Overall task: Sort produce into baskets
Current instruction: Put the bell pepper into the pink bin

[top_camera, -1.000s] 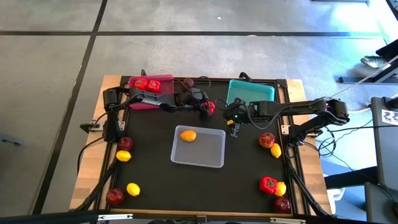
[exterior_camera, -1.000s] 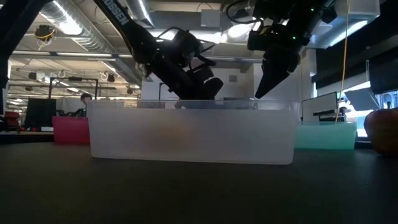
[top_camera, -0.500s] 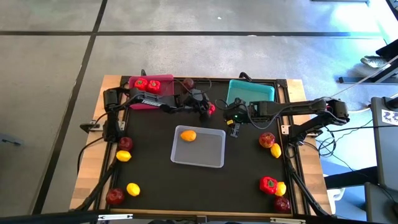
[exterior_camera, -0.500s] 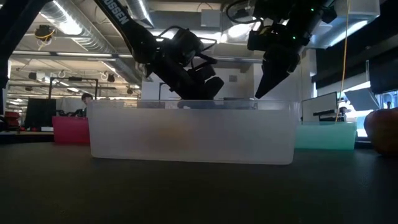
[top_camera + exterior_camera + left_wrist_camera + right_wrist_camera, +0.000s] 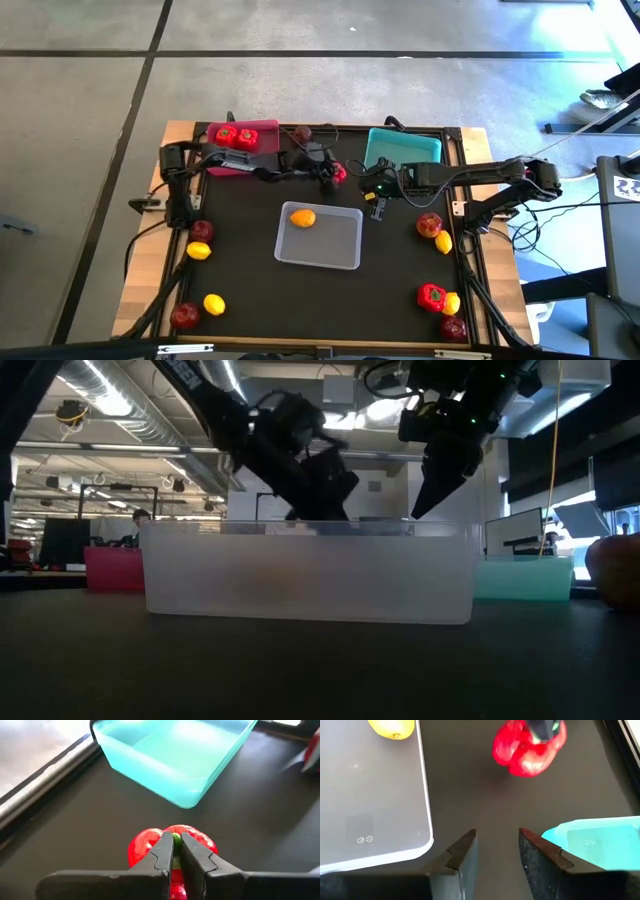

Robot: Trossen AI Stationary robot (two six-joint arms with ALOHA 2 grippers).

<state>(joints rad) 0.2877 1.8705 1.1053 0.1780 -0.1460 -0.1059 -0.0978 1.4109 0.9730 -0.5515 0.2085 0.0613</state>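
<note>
My left claw (image 5: 173, 851) is pinched tight on the green stem of a red bell pepper (image 5: 172, 845), which sits on the black desk (image 5: 250, 230) between the pink basket (image 5: 240, 150) and the teal basket (image 5: 175, 755), a little nearer the teal one. The fingers have almost met, so all I hold is that thin stalk, not the body. I judge this toy pepper to be light, hollow and hard-skinned, glossy enough to slip; the stem is a narrow purchase, and the lobed body hanging below it could swing or twist once I lift. If it starts to pivot I would rather set it down and take it across the shoulders, where the lobes give the fingers something to seat against. My right claw (image 5: 495, 851) hangs above the desk between the clear basket (image 5: 375, 795) and the teal basket's corner, its fingers partly apart and holding nothing; from its wrist camera I see the same pepper just beyond it. The clear basket holds one mango (image 5: 302, 216) near its far left corner, and two peppers (image 5: 236, 136) already lie in the pink basket, so I take that as where this one belongs. Other produce waits along both side edges of the desk, well apart from either claw.
</note>
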